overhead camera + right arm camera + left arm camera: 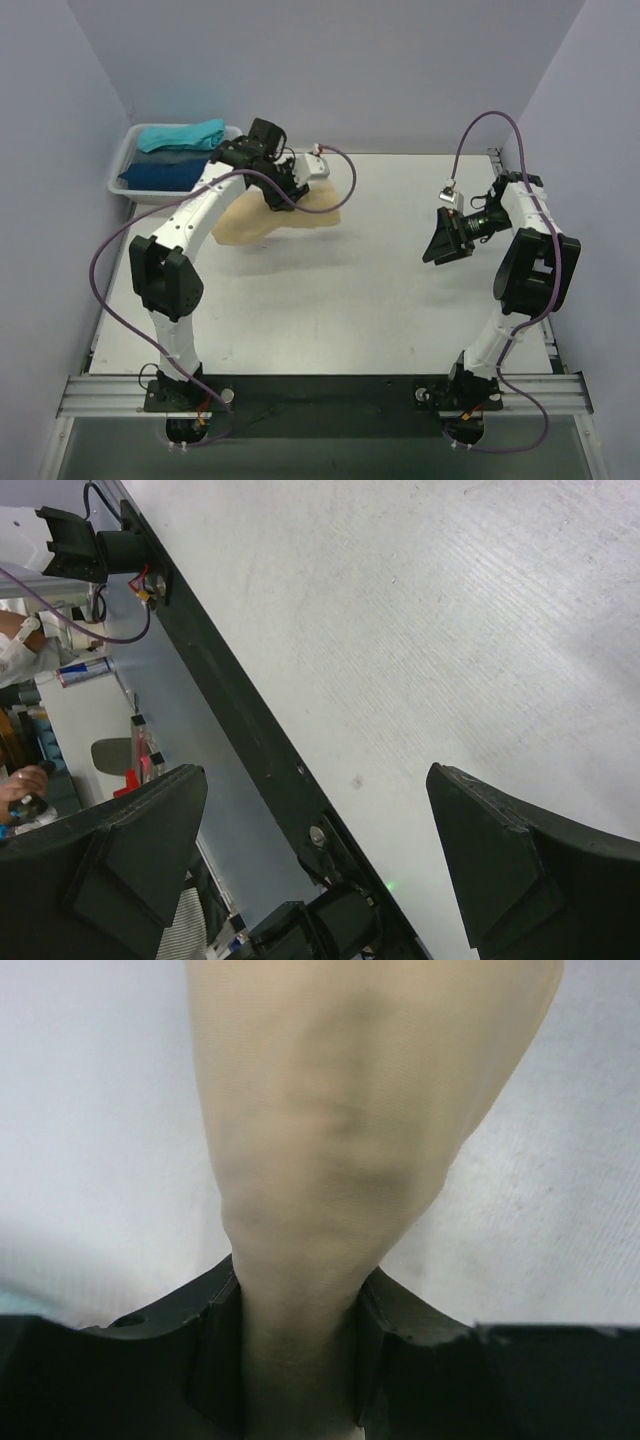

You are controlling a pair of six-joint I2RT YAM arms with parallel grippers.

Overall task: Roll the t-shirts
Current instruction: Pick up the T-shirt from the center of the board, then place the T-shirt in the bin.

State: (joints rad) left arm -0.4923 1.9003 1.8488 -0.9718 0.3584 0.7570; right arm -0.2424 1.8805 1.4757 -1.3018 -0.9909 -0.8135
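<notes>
A light tan t-shirt [270, 219] hangs over the white table at the back left. My left gripper [292, 186] is shut on a fold of it; in the left wrist view the tan cloth [340, 1140] runs up from between the black fingers [215, 1330]. Teal [180, 135] and dark blue [165, 172] t-shirts lie folded in the white basket [120, 170] at the far left. My right gripper [443, 240] is open and empty above the table's right side, its fingers [500, 860] wide apart.
The basket stands at the table's back left corner beside the purple wall. A black rail [320, 392] runs along the near edge by the arm bases. The white table [330, 290] stretches between the arms.
</notes>
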